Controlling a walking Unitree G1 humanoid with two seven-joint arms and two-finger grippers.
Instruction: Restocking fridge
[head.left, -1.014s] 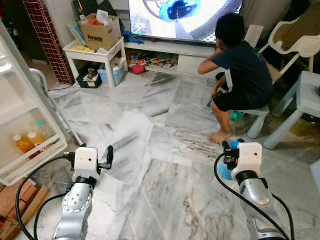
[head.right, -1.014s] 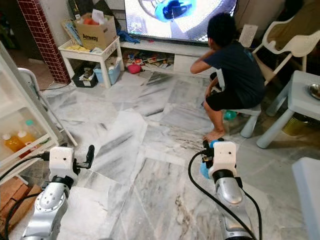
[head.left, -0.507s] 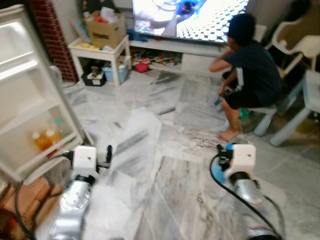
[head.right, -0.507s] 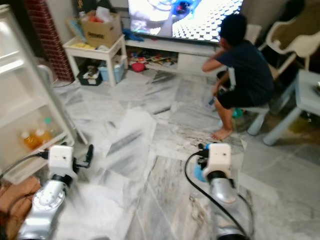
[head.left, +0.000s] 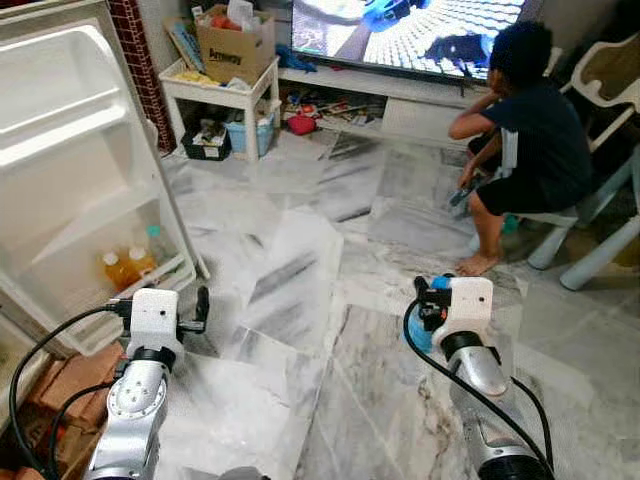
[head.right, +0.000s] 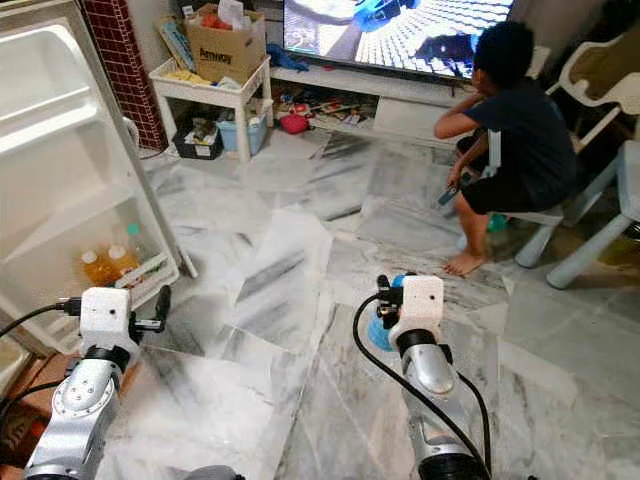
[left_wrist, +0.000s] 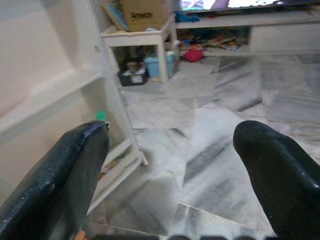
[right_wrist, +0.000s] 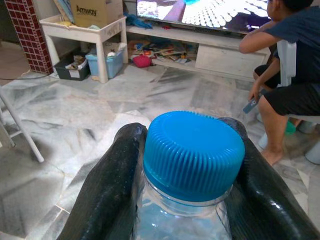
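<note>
Over the last second I swing the view left, so the open fridge door, orange bottles on its lower shelf, now looms at my left. The right pincer stays pinched on the blue-capped bottle, held low over the marble floor; the left pincer hangs spread and empty, so I judge loading comes next.

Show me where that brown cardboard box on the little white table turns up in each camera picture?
Left eye view: cardboard box, top, left of centre.
Right eye view: box, top, left of centre.
Left wrist view: top edge, cut off.
Right wrist view: top left corner.
Shared landmark: the white table under it.
</note>
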